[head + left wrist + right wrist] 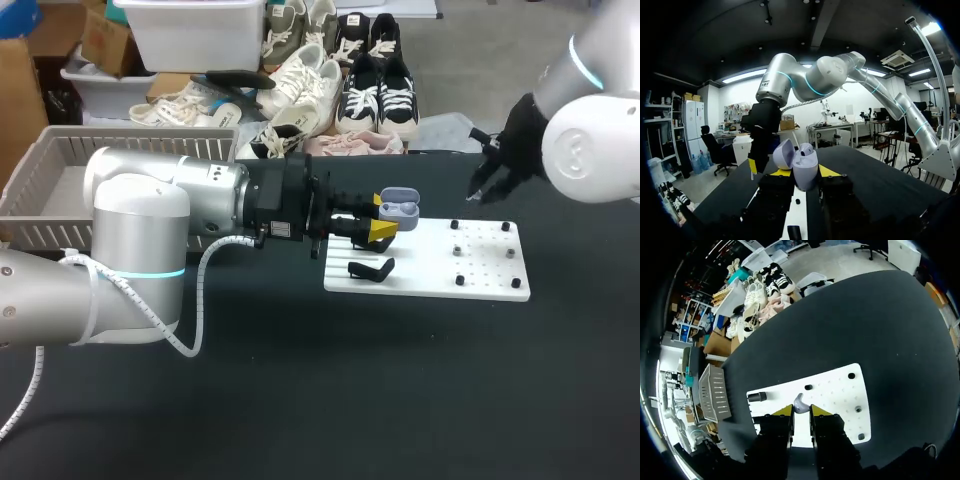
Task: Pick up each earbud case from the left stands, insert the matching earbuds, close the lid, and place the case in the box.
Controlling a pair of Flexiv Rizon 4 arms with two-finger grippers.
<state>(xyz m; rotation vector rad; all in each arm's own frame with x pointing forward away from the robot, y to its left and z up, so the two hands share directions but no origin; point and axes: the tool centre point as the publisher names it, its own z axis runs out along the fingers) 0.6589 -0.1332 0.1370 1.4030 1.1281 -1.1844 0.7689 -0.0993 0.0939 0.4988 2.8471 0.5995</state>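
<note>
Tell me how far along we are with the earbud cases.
Early on. Done: one case, lid open, is gripped in the left pincer. In hand: the right pincer holds an earbud, apart from the case. Left: seating it, closing the lid, boxing; no case shows in the box.

head overhead, wrists close, sharing white board [430,272]

smooth plastic case [399,208], matt blk table [400,400]
</note>
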